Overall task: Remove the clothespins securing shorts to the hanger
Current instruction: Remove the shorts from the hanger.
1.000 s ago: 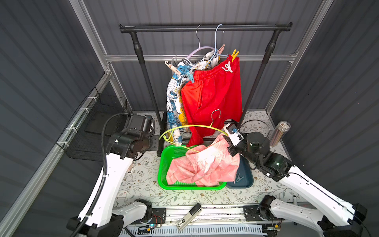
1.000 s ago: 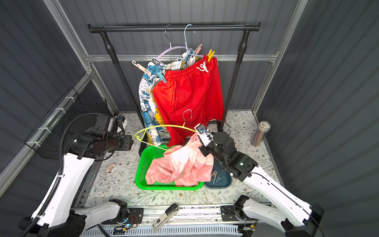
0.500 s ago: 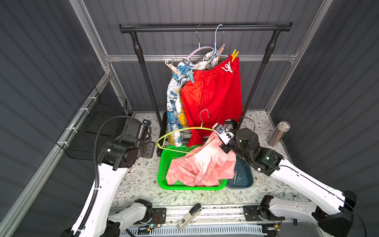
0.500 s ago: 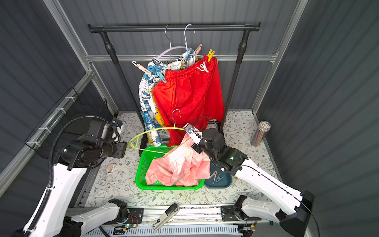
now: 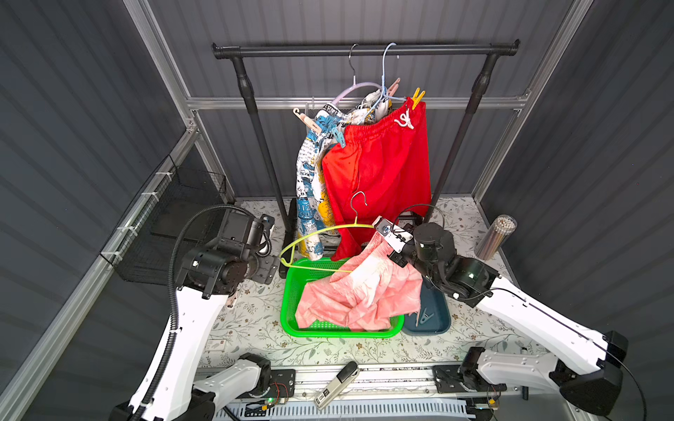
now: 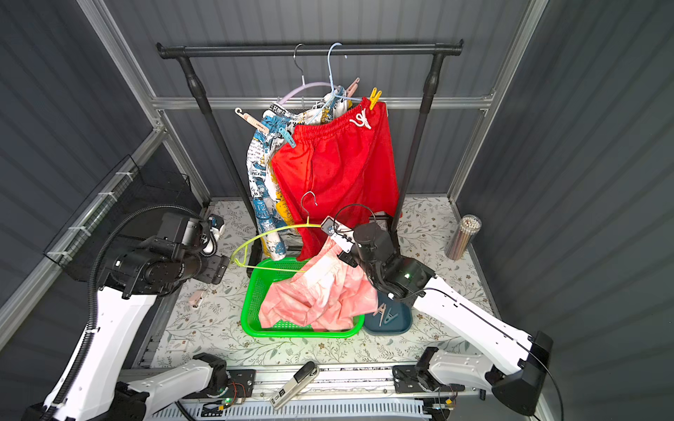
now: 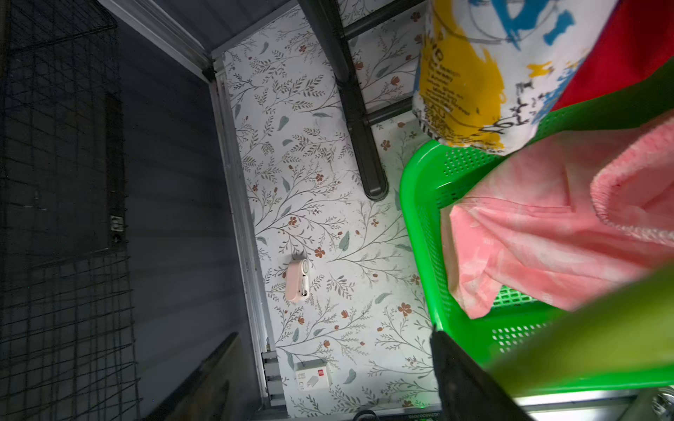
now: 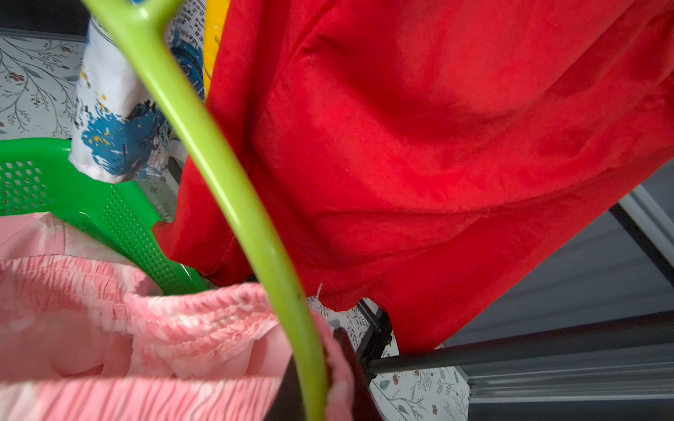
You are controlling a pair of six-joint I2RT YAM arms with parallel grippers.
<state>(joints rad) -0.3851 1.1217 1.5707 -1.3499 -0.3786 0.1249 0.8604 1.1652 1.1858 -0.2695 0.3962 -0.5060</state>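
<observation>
Left of centre the left gripper (image 5: pixel 271 266), its jaws' opening unclear, sits just beside the green hanger (image 5: pixel 328 229), pink shorts (image 5: pixel 361 291) drape into the basket (image 5: pixel 288 310), the right gripper's (image 8: pixel 321 379) jaws clamp hanger and waistband, and clothespins (image 5: pixel 417 98) pin red shorts (image 5: pixel 386 164) upper centre.

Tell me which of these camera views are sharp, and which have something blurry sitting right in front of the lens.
Left wrist view: the floral mat is crisp, but the lime hanger, close to the lens, smears into an olive blur. Right wrist view: the same hanger looks soft, while the red shorts behind it are sharper. Both top views: evenly lit and sharp throughout.
</observation>
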